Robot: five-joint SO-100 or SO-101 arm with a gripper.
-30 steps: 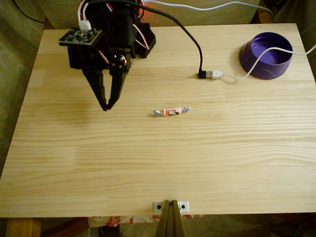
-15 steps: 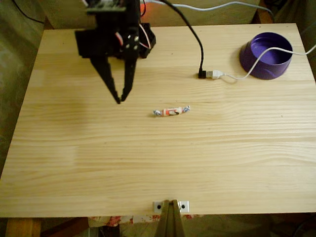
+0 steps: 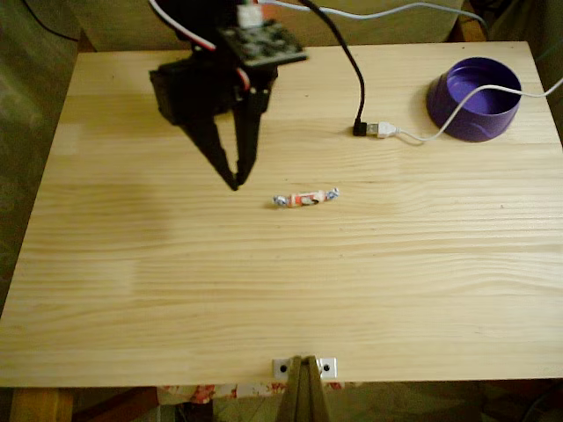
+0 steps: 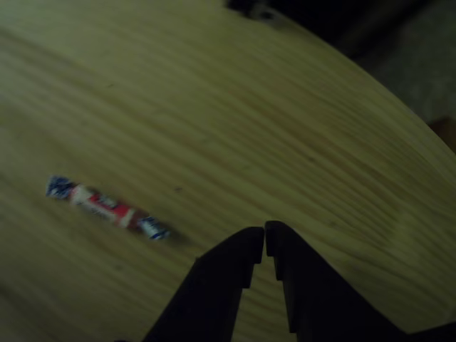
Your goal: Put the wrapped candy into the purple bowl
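The wrapped candy [image 3: 304,198] lies flat near the middle of the wooden table, pink and white with twisted silvery ends. In the other view the candy [image 4: 107,206] sits left of the fingertips. My black gripper [image 3: 235,185] hangs tips down, left of the candy and apart from it; in the other view the gripper [image 4: 264,241] has its tips touching, shut on nothing. The purple bowl [image 3: 475,98] stands at the table's far right corner, with a white cable draped over its rim.
A black plug joined to a white USB plug [image 3: 376,132] lies between the arm and the bowl, its white cable running right across the bowl. A metal bracket [image 3: 303,366] sits at the table's near edge. The table edge [image 4: 399,107] curves close in the other view.
The gripper has swung rightward toward the candy and its wrist has turned. The candy, cable and bowl have not moved.
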